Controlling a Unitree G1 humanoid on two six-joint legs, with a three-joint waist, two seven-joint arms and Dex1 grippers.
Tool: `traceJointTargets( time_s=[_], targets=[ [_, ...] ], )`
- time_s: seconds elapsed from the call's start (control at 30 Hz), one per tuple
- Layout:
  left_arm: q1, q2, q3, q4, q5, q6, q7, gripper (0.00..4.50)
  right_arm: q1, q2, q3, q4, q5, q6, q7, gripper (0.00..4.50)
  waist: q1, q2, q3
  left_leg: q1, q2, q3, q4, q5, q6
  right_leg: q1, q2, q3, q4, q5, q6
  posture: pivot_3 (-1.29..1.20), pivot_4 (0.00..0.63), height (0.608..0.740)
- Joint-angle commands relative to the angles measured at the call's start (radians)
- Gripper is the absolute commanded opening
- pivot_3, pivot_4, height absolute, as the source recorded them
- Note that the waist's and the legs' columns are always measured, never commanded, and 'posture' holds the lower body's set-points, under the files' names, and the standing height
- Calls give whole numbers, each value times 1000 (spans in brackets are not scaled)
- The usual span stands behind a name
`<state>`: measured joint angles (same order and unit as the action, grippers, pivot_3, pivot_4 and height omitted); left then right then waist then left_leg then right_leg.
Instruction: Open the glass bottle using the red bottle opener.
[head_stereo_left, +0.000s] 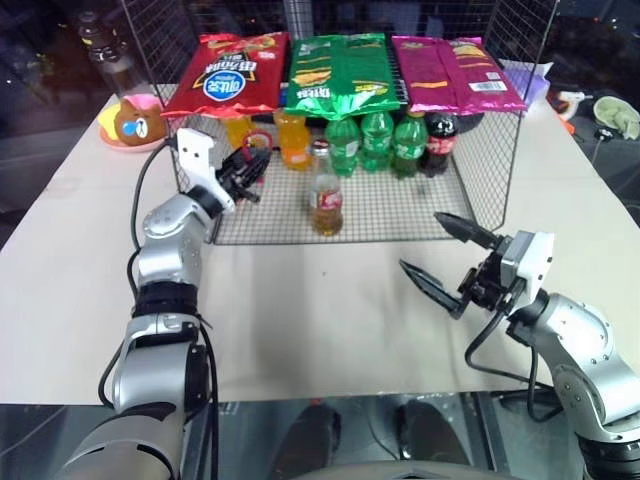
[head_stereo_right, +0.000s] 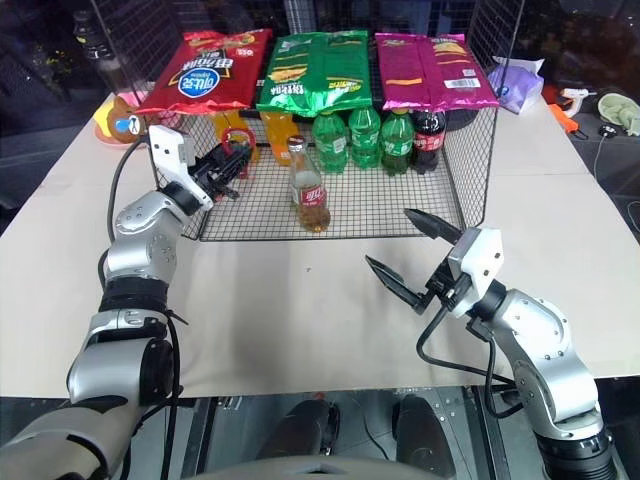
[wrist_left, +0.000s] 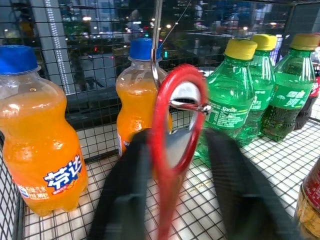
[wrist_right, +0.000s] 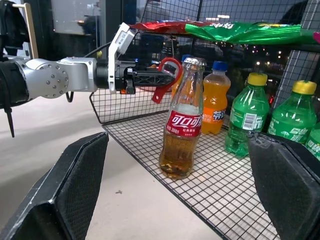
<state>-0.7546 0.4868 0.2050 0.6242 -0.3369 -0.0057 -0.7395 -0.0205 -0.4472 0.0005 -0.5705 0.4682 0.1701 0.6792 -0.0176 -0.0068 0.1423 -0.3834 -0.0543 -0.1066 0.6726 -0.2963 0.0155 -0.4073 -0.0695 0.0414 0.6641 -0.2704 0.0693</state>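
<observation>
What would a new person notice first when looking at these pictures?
Probably the glass bottle, standing alone and upright at the front of the wire basket, its cap on. Next, the left gripper, closing on the red bottle opener, which hangs from a hook in front of the orange soda bottles. The right gripper waits open above the table.

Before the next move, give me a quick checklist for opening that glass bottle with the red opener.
1. Red opener gripped by left gripper: not ok, its jaws are still closing on the handle.
2. Opener free of its wire hook: not ok, the ring is on the hook.
3. Glass bottle upright on the wire rack: ok.
4. Cap on bottle: ok, not yet removed.
5. Right gripper holding the bottle steady: not ok, its jaws are open, short of the bottle.
</observation>
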Motion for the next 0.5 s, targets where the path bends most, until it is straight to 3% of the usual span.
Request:
traceJointTargets(
  time_s=[0.03,0.5],
  targets=[
    [0,16,20,-18,-1,-18,-7,26,-3,-2,-10,-10,-8,-28,3,4500,0,0,0,0,0,0,0,0,0,0,0,0,0,0,0,0,150,740],
    [108,-18,83,-252,-184,91,-99,26,4,1,1,24,-24,-45,20,4500,4,0,0,0,1,-1,1,0,0,0,0,-1,0,0,0,0,150,740]
  ],
)
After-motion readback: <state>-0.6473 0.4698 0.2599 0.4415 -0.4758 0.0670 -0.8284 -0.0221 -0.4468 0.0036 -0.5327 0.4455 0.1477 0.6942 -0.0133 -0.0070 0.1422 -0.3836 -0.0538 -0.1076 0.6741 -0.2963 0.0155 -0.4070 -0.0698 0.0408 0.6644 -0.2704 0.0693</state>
